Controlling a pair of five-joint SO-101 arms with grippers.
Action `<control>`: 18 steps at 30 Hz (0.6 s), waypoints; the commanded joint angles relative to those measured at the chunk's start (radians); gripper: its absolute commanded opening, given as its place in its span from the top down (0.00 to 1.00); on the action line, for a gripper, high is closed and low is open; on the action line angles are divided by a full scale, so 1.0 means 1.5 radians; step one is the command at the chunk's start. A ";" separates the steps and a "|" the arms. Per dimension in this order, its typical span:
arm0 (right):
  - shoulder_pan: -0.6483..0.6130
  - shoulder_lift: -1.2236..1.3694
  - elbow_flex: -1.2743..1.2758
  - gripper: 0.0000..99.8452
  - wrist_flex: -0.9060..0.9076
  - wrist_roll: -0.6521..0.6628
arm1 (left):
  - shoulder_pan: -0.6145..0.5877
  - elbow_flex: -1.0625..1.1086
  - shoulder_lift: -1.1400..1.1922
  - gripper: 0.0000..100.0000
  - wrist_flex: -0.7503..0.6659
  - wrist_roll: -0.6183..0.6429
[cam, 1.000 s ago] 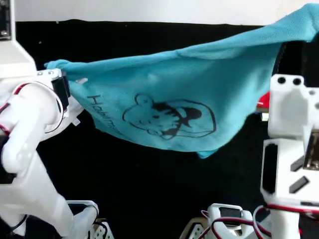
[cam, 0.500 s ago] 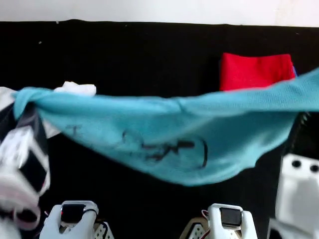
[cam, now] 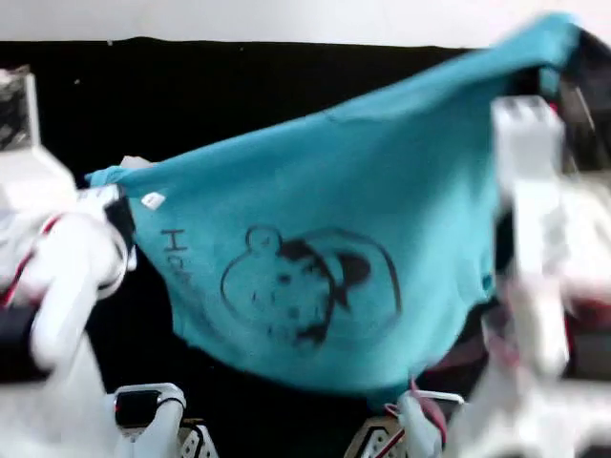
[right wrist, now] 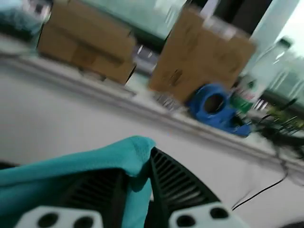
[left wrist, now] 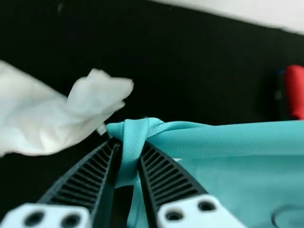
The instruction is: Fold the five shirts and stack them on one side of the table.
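A teal shirt with a black cartoon print hangs spread in the air between both arms, well above the black table. My left gripper is shut on one bunched corner of the teal shirt, at the left of the high view. My right gripper is shut on the other corner, raised high at the upper right of the high view. A crumpled white shirt lies on the table beyond the left gripper. A folded red shirt sits farther off.
The white arm bodies stand at both sides of the high view, with their bases along the near edge. The right wrist view looks past the table at cardboard boxes and a blue tape dispenser.
The shirt was swung down low and stretched half a second ago, baring the red stack; now both arms have lifted it again, the right corner higher, so the print faces the camera.
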 commanded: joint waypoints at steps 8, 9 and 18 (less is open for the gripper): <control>-0.079 0.309 0.024 0.99 -0.120 0.004 | -0.041 -0.005 0.283 0.99 -0.200 -0.004; -0.077 0.329 0.012 0.99 -0.130 0.004 | -0.041 -0.060 0.334 0.99 -0.200 -0.004; -0.076 0.437 -0.177 0.99 -0.130 0.004 | -0.019 -0.669 0.699 0.99 0.021 -0.004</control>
